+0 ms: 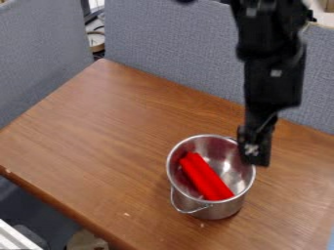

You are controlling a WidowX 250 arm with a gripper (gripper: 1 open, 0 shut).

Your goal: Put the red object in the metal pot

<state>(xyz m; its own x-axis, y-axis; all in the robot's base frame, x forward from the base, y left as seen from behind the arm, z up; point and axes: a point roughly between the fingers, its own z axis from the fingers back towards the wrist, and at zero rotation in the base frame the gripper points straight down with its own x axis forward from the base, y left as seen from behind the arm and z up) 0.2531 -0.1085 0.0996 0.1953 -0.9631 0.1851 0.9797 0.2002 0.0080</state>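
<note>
The red object (204, 176) is a long red block lying slanted inside the metal pot (196, 207), which stands on the wooden table near its front right. Nothing holds the block. My gripper (253, 148) hangs from the black arm just past the pot's right rim, a little above it, pointing down. Its fingers appear empty; the view is too blurred to show the gap between them.
The brown wooden table (104, 117) stretches to the left and back of the pot. Grey partition walls (156, 39) stand behind the table. The table's front edge runs close below the pot.
</note>
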